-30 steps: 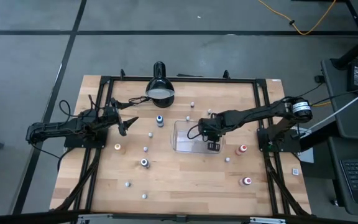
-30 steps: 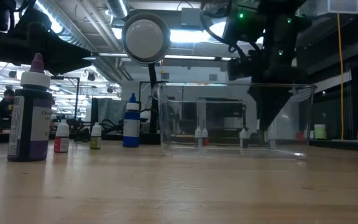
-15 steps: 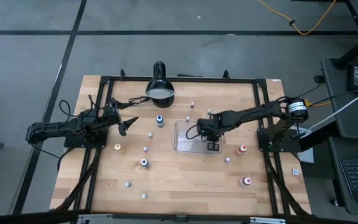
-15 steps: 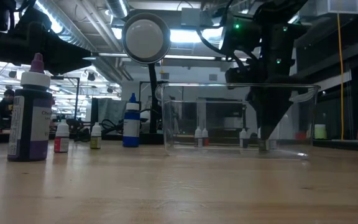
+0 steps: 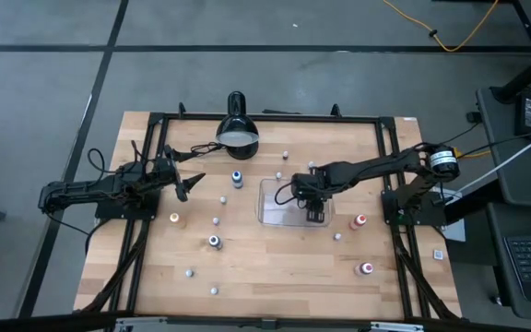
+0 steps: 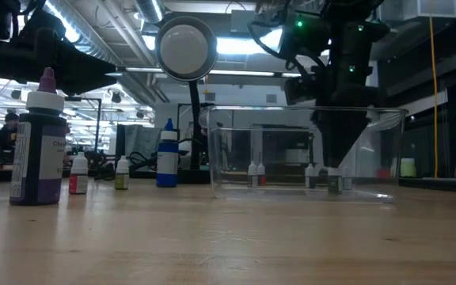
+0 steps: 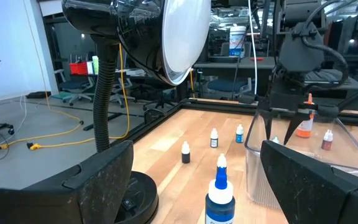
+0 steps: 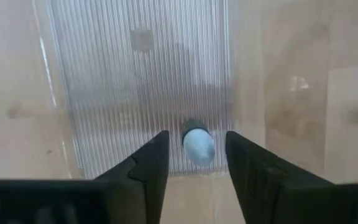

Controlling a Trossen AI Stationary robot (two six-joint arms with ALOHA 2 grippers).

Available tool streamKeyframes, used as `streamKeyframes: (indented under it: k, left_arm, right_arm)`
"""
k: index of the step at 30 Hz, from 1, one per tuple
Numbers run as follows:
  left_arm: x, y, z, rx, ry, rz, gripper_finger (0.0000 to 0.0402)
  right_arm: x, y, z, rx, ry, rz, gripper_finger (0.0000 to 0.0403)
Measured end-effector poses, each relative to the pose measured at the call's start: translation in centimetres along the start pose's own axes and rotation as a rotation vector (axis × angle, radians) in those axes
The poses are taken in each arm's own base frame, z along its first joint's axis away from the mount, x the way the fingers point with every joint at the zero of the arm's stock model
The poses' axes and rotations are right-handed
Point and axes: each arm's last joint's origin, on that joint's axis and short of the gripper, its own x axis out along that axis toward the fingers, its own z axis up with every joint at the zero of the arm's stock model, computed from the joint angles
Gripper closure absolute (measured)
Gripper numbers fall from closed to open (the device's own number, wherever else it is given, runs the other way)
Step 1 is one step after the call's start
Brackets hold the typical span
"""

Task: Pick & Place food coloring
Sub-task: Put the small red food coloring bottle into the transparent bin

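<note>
Inside clear tray (image 5: 275, 205), right gripper (image 8: 194, 163) low, jaws parted, small bottle (image 8: 197, 145) between, unheld — lift straight up (avoid tipping). Left gripper (image 5: 192, 181) idle, jaws apart, empty.

Two dark, slim jointed arms, black cables looping off them; the right claw (image 8: 191, 171) shows smooth, black, tapered fingers.

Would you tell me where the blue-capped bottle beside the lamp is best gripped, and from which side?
Probably from straight above, fingers closing across the round body below the tapered cap: the blue-capped bottle stands upright with bare table around it, though the lamp stands close by.
</note>
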Motion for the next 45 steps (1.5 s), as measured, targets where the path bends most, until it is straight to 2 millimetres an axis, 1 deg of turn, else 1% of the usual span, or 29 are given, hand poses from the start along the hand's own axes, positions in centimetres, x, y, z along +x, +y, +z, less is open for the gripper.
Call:
streamKeyframes:
  k: [4, 12, 17, 21, 25, 34, 38, 45]
  left_arm:
    - [0.0, 0.0, 0.0, 0.000, 0.000, 0.000, 0.0054]
    - [0.0, 0.0, 0.0, 0.000, 0.000, 0.000, 0.0054]
    - [0.0, 0.0, 0.0, 0.000, 0.000, 0.000, 0.0054]
    - [0.0, 0.0, 0.0, 0.000, 0.000, 0.000, 0.0054]
    - [0.0, 0.0, 0.0, 0.000, 0.000, 0.000, 0.0054]
    - [0.0, 0.0, 0.0, 0.000, 0.000, 0.000, 0.0054]
    - [0.0, 0.0, 0.0, 0.000, 0.000, 0.000, 0.0054]
    - [0.0, 0.0, 0.0, 0.000, 0.000, 0.000, 0.0054]
  right_arm:
    - [-0.9, 0.0, 0.4, -0.002, 0.017, -0.002, 0.0217]
    - [-4.0, 0.2, 1.9, 0.001, 0.009, -0.002, 0.0174]
    - [-6.6, 1.1, 2.8, -0.020, -0.058, 0.013, 0.0134]
    - [-9.0, 2.0, 2.7, -0.006, -0.085, 0.028, 0.0106]
    - [-10.8, 2.9, 1.8, 0.038, -0.068, 0.039, 0.0097]
    - [-13.4, 5.0, -1.6, 0.136, 0.030, 0.036, 0.0096]
    - [-14.0, 6.3, -2.7, 0.154, 0.055, 0.044, 0.0096]
    - [-13.4, 8.6, -4.1, 0.184, 0.086, 0.053, 0.0096]
